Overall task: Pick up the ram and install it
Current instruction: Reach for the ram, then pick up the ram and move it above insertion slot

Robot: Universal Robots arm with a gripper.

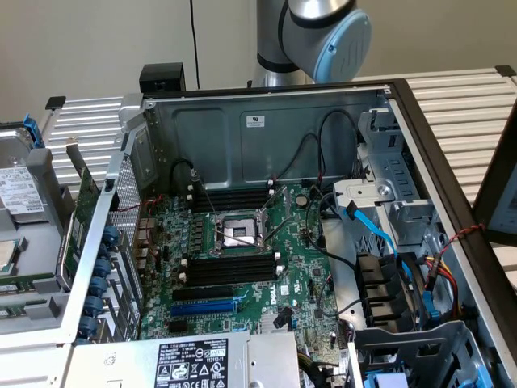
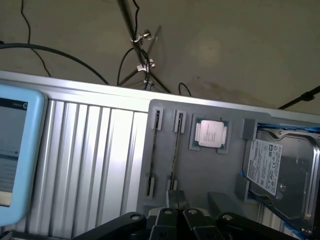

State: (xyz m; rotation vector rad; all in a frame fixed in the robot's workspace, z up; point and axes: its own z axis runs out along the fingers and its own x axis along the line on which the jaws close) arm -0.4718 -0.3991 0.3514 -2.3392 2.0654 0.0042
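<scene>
Supervisor: Condition of the end effector?

Inspector: The gripper (image 2: 182,222) hangs over the grey tray (image 2: 210,175), which sits on the exterior view's left of the computer case (image 1: 266,121). Whether it is set wide or narrow cannot be told.

Supervisor: Location of the ram?

Inspector: The ram (image 2: 175,155) stands on edge in a narrow holder of the tray and is the item nearest the gripper. It is not lifted. A second holder (image 2: 154,150) lies just beside it; its content cannot be told. A processor (image 2: 210,134) sits in the next recess, with a hard drive (image 2: 280,167) beyond it.

Supervisor: And the board?

Inspector: The motherboard (image 1: 299,267) lies flat in the open case. Its long black memory slots (image 1: 233,267), beside the processor socket (image 1: 237,234), appear unfilled.
</scene>
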